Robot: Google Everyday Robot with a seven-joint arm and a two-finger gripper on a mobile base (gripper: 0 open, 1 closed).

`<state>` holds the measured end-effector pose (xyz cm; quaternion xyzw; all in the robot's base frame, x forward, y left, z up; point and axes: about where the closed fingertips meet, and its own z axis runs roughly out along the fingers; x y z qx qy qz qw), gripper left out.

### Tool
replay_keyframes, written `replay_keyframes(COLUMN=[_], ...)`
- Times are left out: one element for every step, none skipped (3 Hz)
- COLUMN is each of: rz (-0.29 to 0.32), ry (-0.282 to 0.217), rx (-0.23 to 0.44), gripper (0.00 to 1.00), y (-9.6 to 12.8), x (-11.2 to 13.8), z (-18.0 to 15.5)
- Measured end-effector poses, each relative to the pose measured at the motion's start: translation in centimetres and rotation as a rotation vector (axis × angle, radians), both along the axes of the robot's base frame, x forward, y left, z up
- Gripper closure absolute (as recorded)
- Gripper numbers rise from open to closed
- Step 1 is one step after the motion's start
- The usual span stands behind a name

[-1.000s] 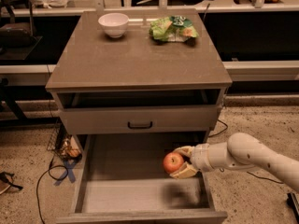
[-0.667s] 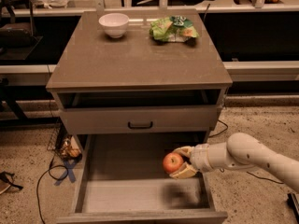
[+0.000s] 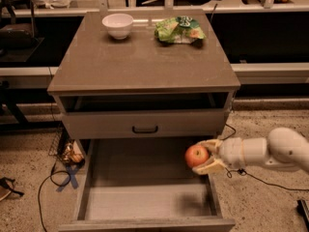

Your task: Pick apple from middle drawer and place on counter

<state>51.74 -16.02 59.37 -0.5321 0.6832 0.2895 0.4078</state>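
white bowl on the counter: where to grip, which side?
Pinch the white bowl by its near rim, coming from above: it sits upright, mouth open, near side unobstructed. The hand is over the middle drawer at its right wall, holding the apple.

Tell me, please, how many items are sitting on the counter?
2: the white bowl at the back left of the counter and the snack bag at its back right; none seems hidden. The gripper holds the apple over the right side of the middle drawer.
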Motion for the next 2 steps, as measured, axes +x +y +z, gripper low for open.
replay_keyframes(rz=[-0.043,-0.049], ry=[-0.072,-0.074], rx=[0.014,0.014], gripper=[1.00,1.00], y=[-3.16,-3.38], x=[-0.44,-0.42], z=[6.07,6.55])
